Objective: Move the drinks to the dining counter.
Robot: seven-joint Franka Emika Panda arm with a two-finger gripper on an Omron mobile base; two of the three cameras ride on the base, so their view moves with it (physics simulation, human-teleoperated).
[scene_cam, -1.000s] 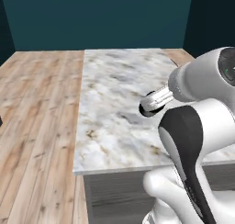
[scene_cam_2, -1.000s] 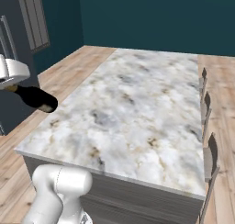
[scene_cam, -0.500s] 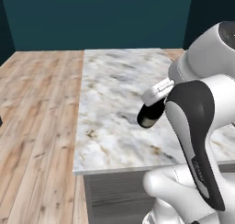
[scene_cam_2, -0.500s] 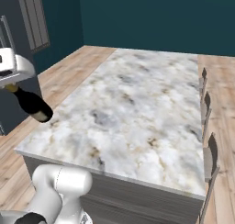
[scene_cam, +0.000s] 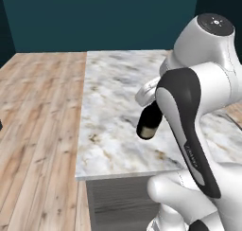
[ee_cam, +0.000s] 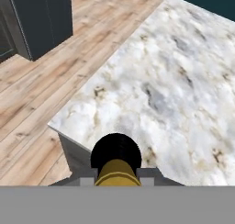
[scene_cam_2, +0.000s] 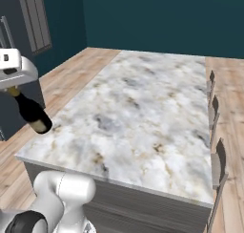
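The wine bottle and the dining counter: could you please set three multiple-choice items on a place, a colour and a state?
1. Where does the wine bottle hang?
A. over the dining counter near a corner
B. over the wood floor, far from the counter
C. lying flat on the counter
2. What colour is the bottle's neck?
A. red
B. gold
C. white
3. How do the jaws of the gripper stand?
A. wide open, holding nothing
B. shut on the bottle's neck
C. shut on a cup

Answers: 1 A, the hand view shows the counter's corner beneath it; 2 B, gold shows there; 3 B, the bottle hangs from them.
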